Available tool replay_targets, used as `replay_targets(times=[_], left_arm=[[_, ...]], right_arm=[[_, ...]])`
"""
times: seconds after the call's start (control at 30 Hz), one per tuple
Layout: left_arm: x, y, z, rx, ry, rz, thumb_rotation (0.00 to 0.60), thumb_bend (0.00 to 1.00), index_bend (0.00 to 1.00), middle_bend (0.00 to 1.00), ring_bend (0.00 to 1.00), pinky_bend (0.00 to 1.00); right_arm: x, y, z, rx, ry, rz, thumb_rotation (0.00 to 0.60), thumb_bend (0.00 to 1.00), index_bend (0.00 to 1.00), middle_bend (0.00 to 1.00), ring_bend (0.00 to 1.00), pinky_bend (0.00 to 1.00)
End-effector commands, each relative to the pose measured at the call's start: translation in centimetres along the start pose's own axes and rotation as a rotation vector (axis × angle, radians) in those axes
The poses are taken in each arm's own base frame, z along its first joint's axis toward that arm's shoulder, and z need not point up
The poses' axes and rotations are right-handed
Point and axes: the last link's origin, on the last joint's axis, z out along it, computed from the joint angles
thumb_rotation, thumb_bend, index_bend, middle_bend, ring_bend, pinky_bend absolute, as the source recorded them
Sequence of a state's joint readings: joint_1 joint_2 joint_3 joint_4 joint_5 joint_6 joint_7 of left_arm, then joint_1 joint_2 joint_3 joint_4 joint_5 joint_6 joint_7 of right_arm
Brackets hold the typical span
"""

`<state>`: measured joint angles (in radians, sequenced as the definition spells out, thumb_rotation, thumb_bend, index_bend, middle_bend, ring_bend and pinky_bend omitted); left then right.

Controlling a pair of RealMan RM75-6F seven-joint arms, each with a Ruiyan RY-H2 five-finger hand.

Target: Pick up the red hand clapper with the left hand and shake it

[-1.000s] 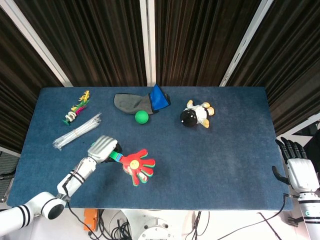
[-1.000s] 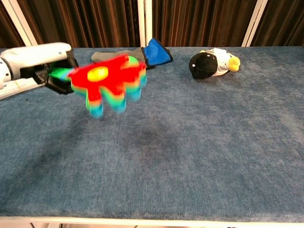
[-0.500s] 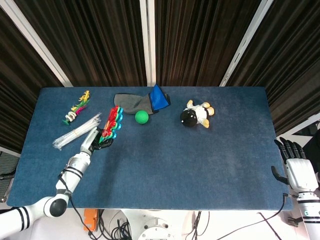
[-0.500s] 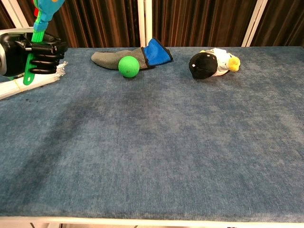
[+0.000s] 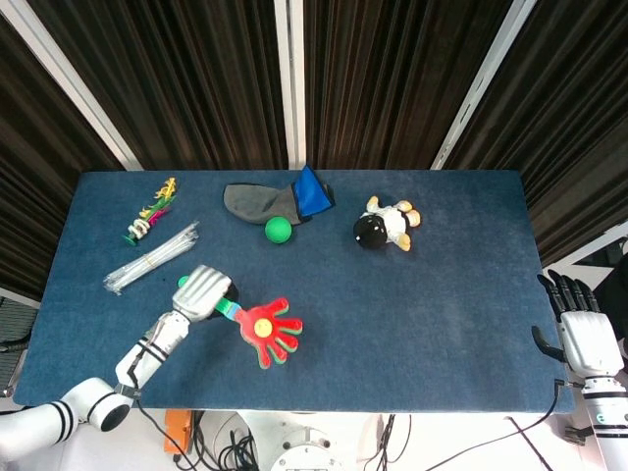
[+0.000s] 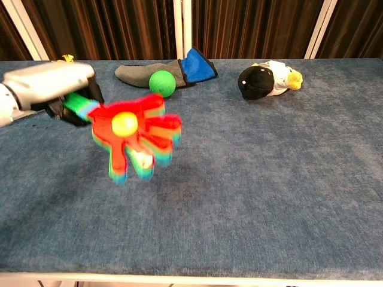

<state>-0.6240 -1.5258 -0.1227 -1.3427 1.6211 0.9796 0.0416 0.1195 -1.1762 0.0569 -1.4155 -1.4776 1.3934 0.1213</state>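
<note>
Above the table's [image 5: 442, 324] near-left part, left hand [image 5: 201, 291] fingers [image 6: 90, 89] wrapped around the red hand clapper's [image 6: 134, 137] green handle.

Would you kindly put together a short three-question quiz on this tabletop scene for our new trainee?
1. True or false: the left hand holds the red hand clapper by its green handle.
2. Which thing lies nearest the green ball? A) plush toy B) grey and blue sock C) bundle of clear straws
3. Fill in: the right hand is beside the table's ____ edge, holding nothing.

Key: 1 true; 2 B; 3 right.
</note>
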Motion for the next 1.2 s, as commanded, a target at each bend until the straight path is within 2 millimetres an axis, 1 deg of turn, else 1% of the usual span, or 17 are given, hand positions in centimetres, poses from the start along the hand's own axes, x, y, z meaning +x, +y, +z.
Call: replay_targets(times=[0.03,0.2,0.47,0.63,0.7,0.73,0.77,0.83,0.87,0.9,0.93,0.97,1.03,1.1,1.13,1.17,1.2], left_arm=[[-2.0,0.5,0.2,-0.008,-0.100,0.147,0.600,0.70,1.00,1.00,1.00,1.00],[-1.8,1.5,1.0,0.048,-0.114,0.046,0.600,0.70,1.00,1.00,1.00,1.00],[-2.2,4.4,4.3,0.165,-0.087,-0.107,0.600,0.70,1.00,1.00,1.00,1.00],[-2.5,4.5,5.4,0.267,-0.060,-0.164,0.600,0.69,1.00,1.00,1.00,1.00],[-2.7,4.2,5.6,0.313,-0.047,-0.177,0.600,0.66,1.00,1.00,1.00,1.00],[-2.8,4.1,5.7,0.328,-0.037,-0.184,0.600,0.62,1.00,1.00,1.00,1.00],[-2.8,4.1,5.8,0.332,-0.031,-0.196,0.600,0.56,1.00,0.97,0.99,1.00],[-2.8,4.0,5.7,0.329,-0.034,-0.219,0.582,0.51,0.96,0.85,0.91,0.97],[-2.8,3.8,5.7,0.324,-0.052,-0.226,0.531,0.49,0.85,0.70,0.78,0.89],[-2.7,3.7,5.7,0.321,-0.064,-0.233,0.493,0.49,0.75,0.62,0.68,0.82],[-2.5,3.7,5.7,0.318,-0.071,-0.244,0.427,0.48,0.56,0.47,0.51,0.67],[-2.2,3.5,5.7,0.315,-0.069,-0.252,0.400,0.47,0.43,0.37,0.38,0.56],[-1.9,3.4,5.6,0.308,-0.075,-0.256,0.382,0.44,0.22,0.19,0.19,0.37],[-1.4,3.3,5.5,0.300,-0.063,-0.269,0.397,0.38,0.07,0.05,0.05,0.16],[-1.0,3.4,5.4,0.295,-0.033,-0.270,0.440,0.33,0.02,0.01,0.01,0.07],[-0.5,3.3,5.3,0.288,0.016,-0.261,0.507,0.28,0.00,0.00,0.00,0.01],[-0.2,3.3,5.2,0.283,0.048,-0.253,0.555,0.24,0.00,0.00,0.00,0.00]], right_arm=[[0.1,0.2,0.0,-0.005,0.005,0.001,0.600,0.31,0.00,0.00,0.00,0.00],[0.1,0.4,0.0,-0.008,0.005,0.003,0.600,0.31,0.00,0.00,0.00,0.00],[0.5,0.7,0.2,-0.021,0.026,0.011,0.600,0.31,0.00,0.00,0.00,0.00],[0.6,1.1,0.1,-0.029,0.023,0.014,0.600,0.31,0.00,0.00,0.00,0.00],[0.5,1.1,0.1,-0.030,0.019,0.017,0.600,0.31,0.00,0.00,0.00,0.00],[0.5,1.2,0.1,-0.030,0.019,0.020,0.600,0.31,0.00,0.00,0.00,0.00],[0.4,1.2,0.2,-0.031,0.018,0.021,0.600,0.31,0.00,0.00,0.00,0.00],[0.4,1.4,0.1,-0.033,0.018,0.021,0.600,0.31,0.00,0.00,0.00,0.00],[0.4,1.4,0.2,-0.034,0.018,0.021,0.600,0.31,0.00,0.00,0.00,0.00],[0.4,1.4,0.2,-0.035,0.017,0.021,0.600,0.31,0.00,0.00,0.00,0.00],[0.4,1.5,0.2,-0.035,0.018,0.021,0.600,0.31,0.00,0.00,0.00,0.00],[0.4,1.4,0.2,-0.034,0.019,0.020,0.600,0.31,0.00,0.00,0.00,0.00],[0.5,1.4,0.2,-0.033,0.020,0.019,0.600,0.31,0.00,0.00,0.00,0.00],[0.5,1.3,0.3,-0.030,0.020,0.018,0.600,0.31,0.00,0.00,0.00,0.00],[0.5,1.3,0.3,-0.029,0.019,0.018,0.600,0.31,0.00,0.00,0.00,0.00],[0.4,1.2,0.3,-0.029,0.017,0.018,0.600,0.31,0.00,0.00,0.00,0.00],[0.4,1.1,0.3,-0.027,0.017,0.019,0.600,0.31,0.00,0.00,0.00,0.00]])
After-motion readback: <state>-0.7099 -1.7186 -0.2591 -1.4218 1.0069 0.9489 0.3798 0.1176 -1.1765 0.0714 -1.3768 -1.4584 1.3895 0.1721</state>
